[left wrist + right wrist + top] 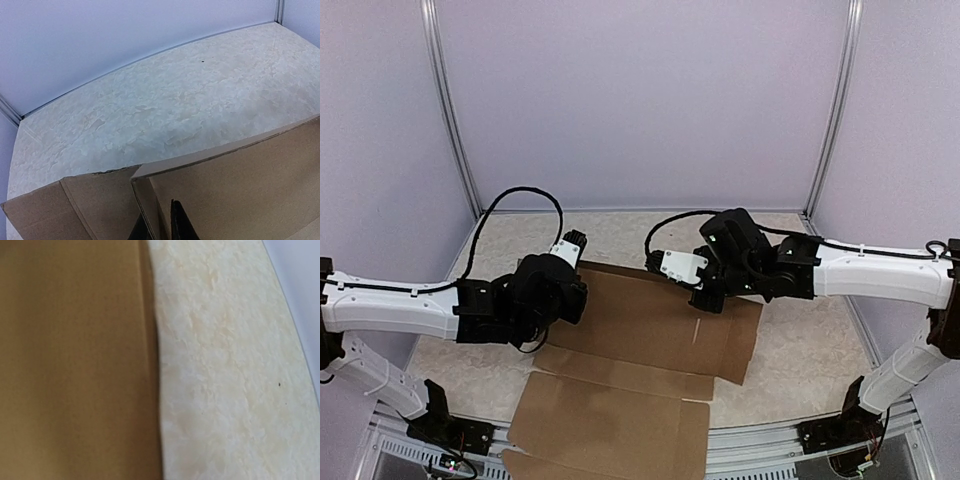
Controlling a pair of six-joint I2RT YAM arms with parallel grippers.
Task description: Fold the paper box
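Left pincer (157,227): slightly open at the edge of the paper box (640,330). In my left wrist view a raised cardboard edge runs down between my two dark fingers (177,225), one on each side of it.
Right pincer (708,292): raised over the far right part of the sheet. My own wrist hides the tips from above, and my right wrist view shows only blurred cardboard beside bare table, so I cannot tell whether it is apart or together.
Near flap: the closest brown panel reaches the near edge of the table (800,350), between my two arm bases.
Middle strip: a narrow band beyond a crease, lying flat.
Main panel: the widest part, spread between my two wrists, with a short slit near its middle.
Left side: by my left pincer, a panel stands up from the table, with a second piece of cardboard just beside it on its left.
Right side: a flap juts toward my right arm.
Far edge: ends well short of the back wall (640,100).
Table: pale, marbled surface around the sheet.
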